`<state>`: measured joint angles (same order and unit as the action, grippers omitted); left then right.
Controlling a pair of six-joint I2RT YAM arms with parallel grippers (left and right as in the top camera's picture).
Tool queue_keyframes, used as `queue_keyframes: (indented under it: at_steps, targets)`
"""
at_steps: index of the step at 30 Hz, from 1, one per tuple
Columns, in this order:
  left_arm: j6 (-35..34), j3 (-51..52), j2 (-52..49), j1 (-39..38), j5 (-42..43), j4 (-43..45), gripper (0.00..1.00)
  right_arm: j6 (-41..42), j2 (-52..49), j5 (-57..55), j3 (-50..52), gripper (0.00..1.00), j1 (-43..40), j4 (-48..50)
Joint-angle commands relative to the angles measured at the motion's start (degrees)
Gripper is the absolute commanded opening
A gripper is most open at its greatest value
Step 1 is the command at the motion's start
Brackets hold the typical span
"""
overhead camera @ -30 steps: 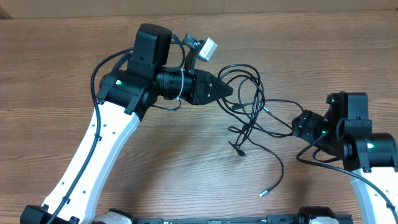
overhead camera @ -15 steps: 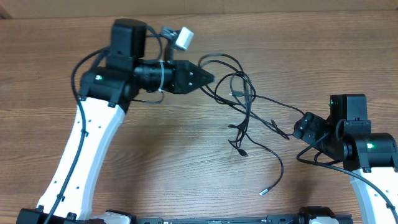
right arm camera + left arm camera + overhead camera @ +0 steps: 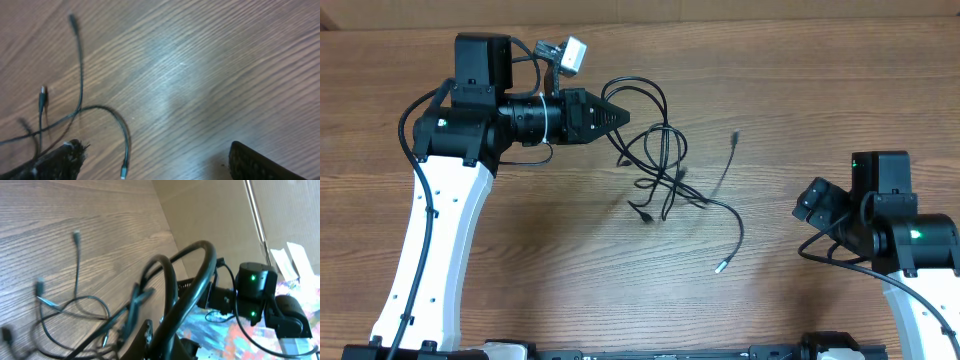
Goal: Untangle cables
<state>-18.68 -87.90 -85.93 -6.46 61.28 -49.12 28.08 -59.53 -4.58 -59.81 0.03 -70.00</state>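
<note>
- The left gripper (image 3: 623,117) is clamped on a loop of the cables (image 3: 665,170), and the tangle hangs from its tip above the table (image 3: 800,90).
- The right gripper (image 3: 810,202) is spread wide and empty, with the cables well ahead of it.

Thin black cables (image 3: 672,178) hang in one loose tangle over the middle of the table (image 3: 840,90), a little towards its far edge. Several loops cross and knot together. The top loop is pinched in the closed left gripper (image 3: 623,118) and held off the wood. One long strand curves out towards the near edge and ends in a small silver plug (image 3: 720,266). A short dark plug end (image 3: 642,213) lies just left of the knot. Another end (image 3: 735,138), blurred, sticks out to the right.
</note>
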Motion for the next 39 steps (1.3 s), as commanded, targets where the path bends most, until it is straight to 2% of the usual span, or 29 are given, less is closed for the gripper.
queue_keyframes:
  at_steps: [1,6,9,12,15,20,25,31,39]
  targets:
    - [3.82,-0.7,1.68,-2.27,1.16,-0.81,0.04,-1.16,0.04,3.56,-0.26,0.92,-0.09,1.49]
    - [9.03,-0.7,1.68,-6.1,1.14,-1.25,0.04,-9.35,0.04,13.79,-0.26,0.93,-0.09,4.96]
    - [11.43,-0.7,1.68,-8.7,0.17,-2.03,0.04,-16.96,0.04,22.82,-0.26,0.91,-0.09,6.99]
    - [11.39,-0.7,1.68,-11.23,-4.26,-2.27,0.04,-25.7,0.04,34.64,-0.26,0.91,-0.09,8.28]
    - [10.75,-0.7,1.68,-12.9,-8.37,-2.29,0.04,-34.84,0.04,48.89,-0.26,0.86,-0.09,8.44]
    - [6.21,-0.7,1.68,-14.29,-13.22,-2.73,0.04,-44.96,0.04,62.99,-0.26,0.84,-0.09,8.2]
    - [6.21,-0.7,1.68,-16.44,-13.25,-2.54,0.04,-48.13,0.04,65.0,-0.26,0.84,-0.09,8.52]
    - [6.21,-0.7,1.68,-20.76,-13.22,-1.4,0.04,-49.37,0.04,60.28,-0.26,0.84,-0.09,8.7]
    - [6.21,-0.7,1.68,-23.19,-13.49,-1.09,0.04,-49.35,0.04,58.62,-0.26,0.78,-0.09,8.66]
